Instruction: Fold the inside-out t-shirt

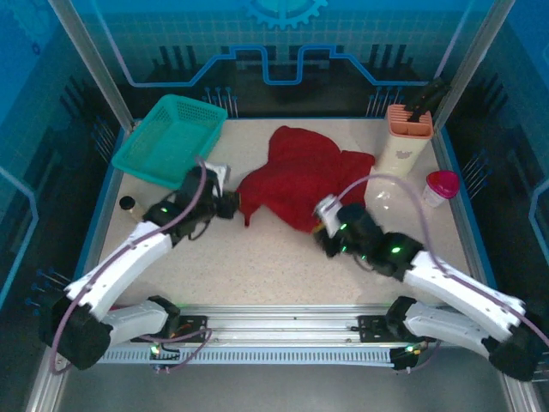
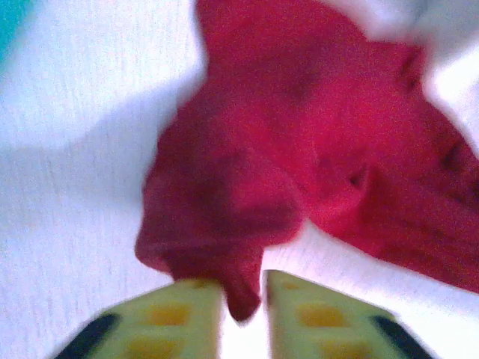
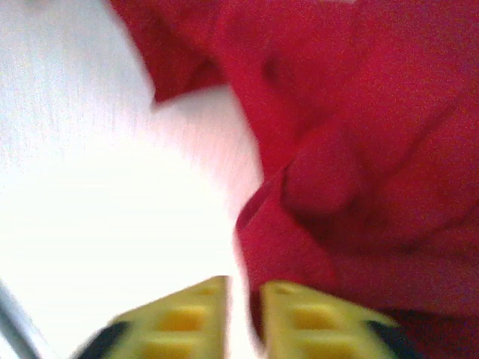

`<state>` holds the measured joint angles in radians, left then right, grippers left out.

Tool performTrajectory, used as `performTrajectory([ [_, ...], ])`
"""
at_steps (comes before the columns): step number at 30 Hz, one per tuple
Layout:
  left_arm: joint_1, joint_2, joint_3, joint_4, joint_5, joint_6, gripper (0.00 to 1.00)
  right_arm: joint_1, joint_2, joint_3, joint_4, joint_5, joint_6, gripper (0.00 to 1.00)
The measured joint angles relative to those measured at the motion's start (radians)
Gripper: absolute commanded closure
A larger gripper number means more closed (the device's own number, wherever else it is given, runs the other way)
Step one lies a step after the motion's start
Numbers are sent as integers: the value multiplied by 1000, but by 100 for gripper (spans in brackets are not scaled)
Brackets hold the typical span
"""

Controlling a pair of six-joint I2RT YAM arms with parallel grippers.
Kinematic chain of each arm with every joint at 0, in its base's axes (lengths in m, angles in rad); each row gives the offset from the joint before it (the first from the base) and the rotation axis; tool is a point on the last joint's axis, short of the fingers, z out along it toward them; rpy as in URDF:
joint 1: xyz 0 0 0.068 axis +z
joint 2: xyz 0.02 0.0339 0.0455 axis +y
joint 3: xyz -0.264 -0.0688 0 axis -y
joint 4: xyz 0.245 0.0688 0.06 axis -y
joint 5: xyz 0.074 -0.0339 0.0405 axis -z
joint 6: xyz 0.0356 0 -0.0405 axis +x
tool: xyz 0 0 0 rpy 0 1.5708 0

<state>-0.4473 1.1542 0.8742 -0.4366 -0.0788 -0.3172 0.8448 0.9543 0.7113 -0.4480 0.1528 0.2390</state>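
left pincer [image 1: 230,204] sits well above the table [image 1: 257,266] at the left edge of the dark red t-shirt [image 1: 304,176]. in its wrist view the two yellow fingers [image 2: 179,321] stand a little apart and a pointed tip of the shirt [image 2: 299,149] hangs in the narrow gap of the pincer [image 2: 243,288]; whether that tip is pinched or lying loose i cannot tell. the rest of the shirt is bunched up ahead of this pincer and off to its right. right pincer [image 1: 324,210] is at the near right edge of the same crumpled heap, its fingers [image 3: 314,314] slightly spread, with pale table showing in the gap of the pincer [image 3: 245,288] and a fold of the shirt [image 3: 359,112] just beside the right finger. a teal basket [image 1: 167,137] lies behind and left of the left pincer, and a beige holder [image 1: 407,129] and a pink-lidded cup [image 1: 440,187] stand beyond the right pincer, to its right.
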Motion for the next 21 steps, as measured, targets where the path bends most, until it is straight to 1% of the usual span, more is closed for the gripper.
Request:
performTrajectory([
  [2,4,40,-77,-31,14,-63,32,84,65,-73,-20,-60,34,52],
  [3,7,50,-85,-52,13,-87,32,106,84,-78,-28,-83,45,50],
  [4,10,52,-84,-63,13,-109,32,109,94,-75,-29,-104,53,48],
  [5,14,48,-78,-68,12,-133,32,90,95,-61,-31,-120,61,44],
  [6,16,44,-68,-76,12,-156,32,57,95,-45,-30,-133,72,41],
  [7,16,38,-53,-79,12,-179,32,-3,94,-24,-24,-154,84,40],
  [9,16,27,-27,-70,21,-217,32,-167,97,8,16,-205,109,40],
  [11,11,32,-12,-43,40,-253,31,-344,121,27,68,-247,140,44],
  [12,6,47,-4,-31,46,-266,31,-400,143,32,85,-260,151,45],
  [13,-4,79,8,-20,51,-281,31,-442,177,36,101,-276,164,45],
  [14,-15,116,16,-3,54,-289,31,-462,221,37,117,-297,175,45],
  [16,-31,195,23,33,59,-314,33,-455,299,37,120,-332,188,44],
  [17,-35,234,23,43,58,-327,34,-435,340,36,117,-342,193,44],
  [18,-37,266,22,53,56,-336,35,-410,369,35,116,-344,199,46],
  [21,-31,363,21,90,40,-362,36,-322,421,10,117,-346,214,80],
])
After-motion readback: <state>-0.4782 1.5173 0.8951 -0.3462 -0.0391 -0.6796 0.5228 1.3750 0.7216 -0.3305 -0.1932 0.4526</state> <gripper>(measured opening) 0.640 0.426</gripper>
